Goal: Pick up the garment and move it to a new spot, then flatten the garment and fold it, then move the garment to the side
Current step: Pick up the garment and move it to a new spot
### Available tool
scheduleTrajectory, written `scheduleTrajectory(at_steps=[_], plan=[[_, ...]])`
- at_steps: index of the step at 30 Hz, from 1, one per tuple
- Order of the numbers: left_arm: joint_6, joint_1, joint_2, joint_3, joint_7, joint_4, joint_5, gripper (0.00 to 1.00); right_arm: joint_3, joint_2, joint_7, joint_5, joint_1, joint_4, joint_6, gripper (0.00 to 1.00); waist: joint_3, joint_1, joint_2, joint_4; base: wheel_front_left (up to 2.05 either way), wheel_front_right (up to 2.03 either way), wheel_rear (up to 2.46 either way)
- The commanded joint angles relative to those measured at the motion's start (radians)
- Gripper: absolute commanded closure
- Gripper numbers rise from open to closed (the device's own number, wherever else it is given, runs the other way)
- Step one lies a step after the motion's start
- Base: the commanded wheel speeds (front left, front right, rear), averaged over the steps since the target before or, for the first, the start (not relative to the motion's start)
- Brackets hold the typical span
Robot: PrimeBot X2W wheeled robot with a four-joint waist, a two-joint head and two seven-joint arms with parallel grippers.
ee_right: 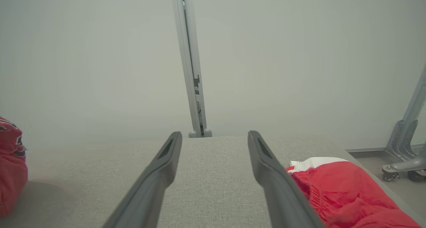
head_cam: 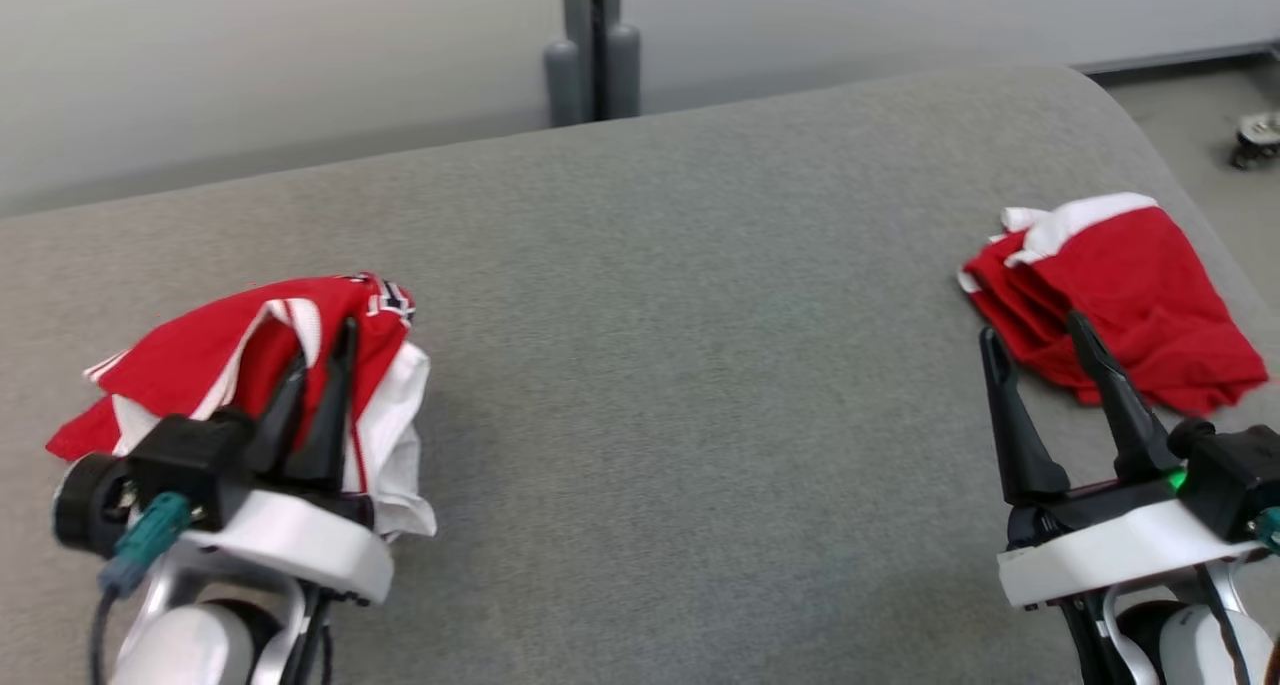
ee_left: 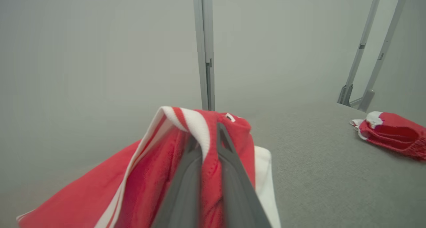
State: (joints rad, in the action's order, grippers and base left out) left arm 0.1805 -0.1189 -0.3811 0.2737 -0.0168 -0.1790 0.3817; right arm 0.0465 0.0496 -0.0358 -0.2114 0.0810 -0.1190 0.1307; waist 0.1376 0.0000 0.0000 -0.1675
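The garment is a bunched red and white jersey at the left of the grey padded table. My left gripper is shut on a raised fold of it, and the rest sags onto the table. In the left wrist view the red and white cloth is pinched between the two fingers of the left gripper. My right gripper stands open and holds nothing, low at the right; the same right gripper shows a wide gap over bare table. The jersey's edge appears at the far left there.
A second red garment with a white band lies near the table's right edge, just beyond my right fingers; the second garment sits right of them. A grey post stands behind the table. A caster is on the floor at the right.
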Motion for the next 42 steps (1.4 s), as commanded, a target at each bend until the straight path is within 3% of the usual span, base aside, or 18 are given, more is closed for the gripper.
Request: scheduleTrajectory(at_steps=[1,14,27,28,29,30,34,42], plan=[[-0.012,-0.032,0.000,0.009,0.002,0.015,-0.005,1.00,0.007,0.004,-0.009,0.004,0.022,0.002,0.000,0.00,0.040,0.0000,0.0000,-0.054,0.00,0.00,0.00],[-0.186,-0.315,0.122,0.253,-0.042,0.240,-0.067,1.00,0.033,0.003,-0.082,-0.067,0.063,0.054,0.000,0.00,0.189,0.0000,0.0000,-0.222,0.00,0.00,0.00],[-0.262,-0.442,0.191,0.376,-0.079,0.481,-0.093,1.00,0.076,0.003,-0.177,-0.132,0.095,0.135,0.000,0.00,0.279,0.0000,0.0000,-0.300,0.00,0.00,0.00],[-0.266,-0.447,0.194,0.381,-0.078,0.495,-0.092,0.87,0.076,0.003,-0.181,-0.132,0.096,0.140,0.000,0.00,0.280,0.0000,0.0000,-0.300,0.00,0.00,0.00],[-0.270,-0.449,0.198,0.387,-0.077,0.504,-0.088,0.04,0.076,0.003,-0.183,-0.131,0.098,0.145,0.000,0.00,0.280,0.0000,0.0000,-0.299,0.00,0.00,0.00],[-0.273,-0.453,0.203,0.392,-0.072,0.511,-0.082,0.00,0.076,0.003,-0.185,-0.130,0.100,0.150,0.000,0.00,0.279,0.0000,0.0000,-0.296,0.00,0.00,0.00],[-0.282,-0.469,0.220,0.396,-0.029,0.512,-0.066,0.00,0.067,0.004,-0.192,-0.118,0.112,0.161,0.000,0.00,0.262,0.0000,0.0000,-0.274,0.00,0.00,0.00],[-0.255,-0.424,0.219,0.346,0.048,0.450,-0.022,0.00,0.037,0.004,-0.172,-0.079,0.114,0.152,0.000,0.00,0.204,0.0000,0.0000,-0.198,0.00,0.00,0.00]])
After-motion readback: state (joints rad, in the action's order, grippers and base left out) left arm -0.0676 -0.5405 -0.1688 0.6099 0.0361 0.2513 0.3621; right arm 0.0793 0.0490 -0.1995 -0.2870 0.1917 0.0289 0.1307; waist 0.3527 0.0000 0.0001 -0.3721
